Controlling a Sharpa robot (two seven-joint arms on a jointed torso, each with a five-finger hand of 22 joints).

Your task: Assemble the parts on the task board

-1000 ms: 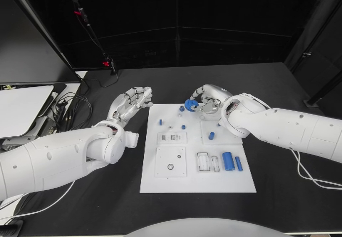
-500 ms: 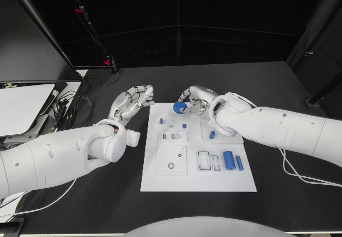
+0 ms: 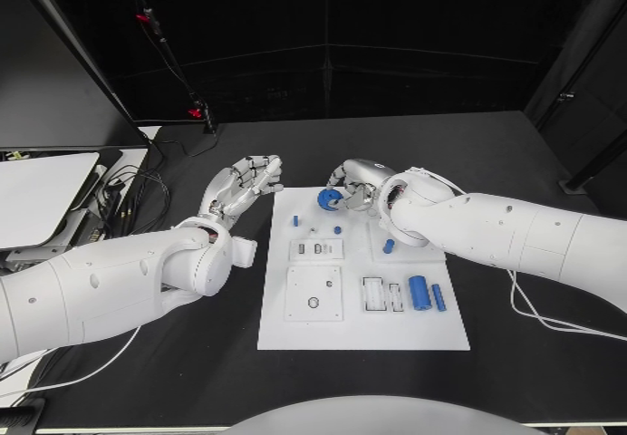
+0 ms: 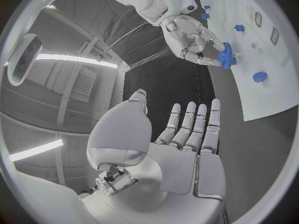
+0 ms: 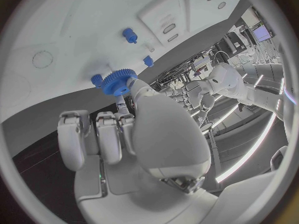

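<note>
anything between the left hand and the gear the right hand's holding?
Nothing. In the head view, only bare black table and the task board's far-left corner separate the left hand from the blue gear held by the right hand.

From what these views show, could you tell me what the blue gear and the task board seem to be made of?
The blue gear, held by the right hand, looks like moulded or printed plastic: uniform matte blue, crisp teeth, no metallic shine. The task board looks like matte white plastic or painted sheet: flat and even, with little glare. Neither can be confirmed from looks alone.
</note>
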